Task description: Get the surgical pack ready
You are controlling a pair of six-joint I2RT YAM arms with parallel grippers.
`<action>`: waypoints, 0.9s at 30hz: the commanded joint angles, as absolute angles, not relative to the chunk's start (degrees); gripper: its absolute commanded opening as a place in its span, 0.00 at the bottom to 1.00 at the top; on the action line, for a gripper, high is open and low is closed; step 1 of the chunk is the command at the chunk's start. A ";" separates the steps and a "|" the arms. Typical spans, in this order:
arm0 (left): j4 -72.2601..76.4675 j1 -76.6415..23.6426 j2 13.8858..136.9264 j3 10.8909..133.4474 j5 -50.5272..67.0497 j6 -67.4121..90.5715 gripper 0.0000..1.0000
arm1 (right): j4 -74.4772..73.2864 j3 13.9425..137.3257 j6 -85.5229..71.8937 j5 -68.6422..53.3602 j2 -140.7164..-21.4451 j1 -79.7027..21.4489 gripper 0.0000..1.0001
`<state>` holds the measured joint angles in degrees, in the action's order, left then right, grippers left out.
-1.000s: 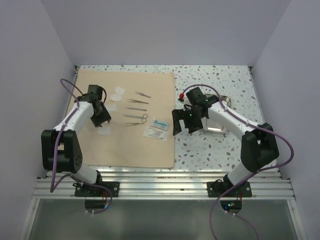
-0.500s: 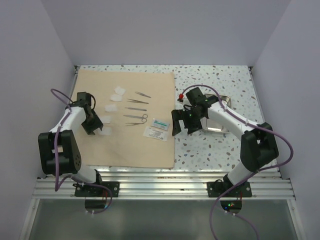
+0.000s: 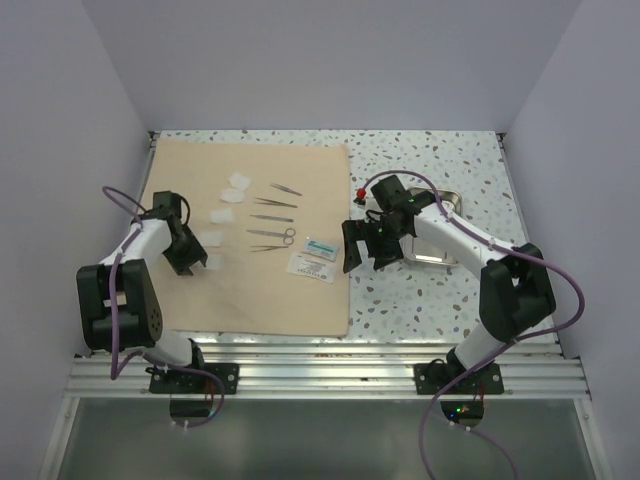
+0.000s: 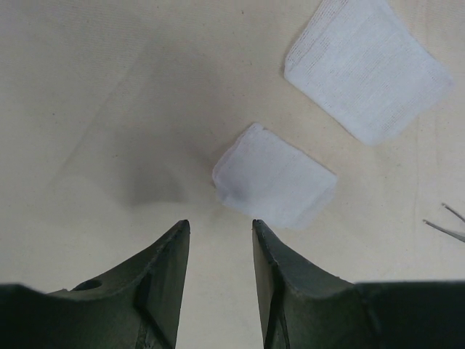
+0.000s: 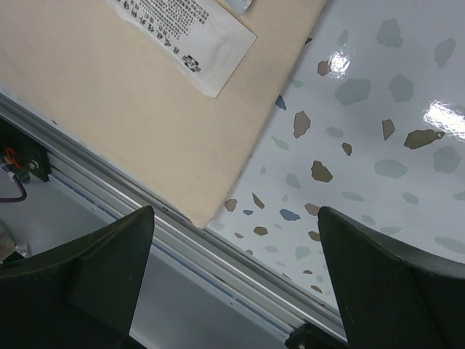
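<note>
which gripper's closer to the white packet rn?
Right. The right gripper hangs open just off the cloth's right edge, beside the white packet; the left gripper is across the cloth at a gauze pad.

Speckled table (image 3: 420, 295) — tan cloth (image 3: 270, 295) flat on L half, steel tray (image 3: 430, 257) on R.

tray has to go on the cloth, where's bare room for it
The tan cloth is bare across its near strip, between the white packet and the front rail, and along its far edge. Gauze pads, steel instruments and packet crowd the middle.
</note>
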<state>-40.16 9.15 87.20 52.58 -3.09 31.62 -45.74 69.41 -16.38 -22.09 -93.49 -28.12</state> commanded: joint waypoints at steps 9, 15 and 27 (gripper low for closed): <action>-34.10 10.37 88.33 52.03 -2.02 30.15 0.42 | -45.44 69.43 -15.47 -23.20 -94.13 -28.30 0.99; -33.58 10.72 88.33 50.98 -1.76 30.32 0.41 | -45.44 69.61 -15.56 -23.38 -94.57 -28.30 0.99; -30.50 10.81 90.08 50.54 -1.84 30.85 0.38 | -45.00 69.61 -15.65 -23.99 -95.19 -28.21 0.99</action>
<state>-33.58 10.13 89.14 50.33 -1.72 31.66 -45.58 69.41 -16.40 -22.59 -94.54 -28.12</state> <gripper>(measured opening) 0.383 0.986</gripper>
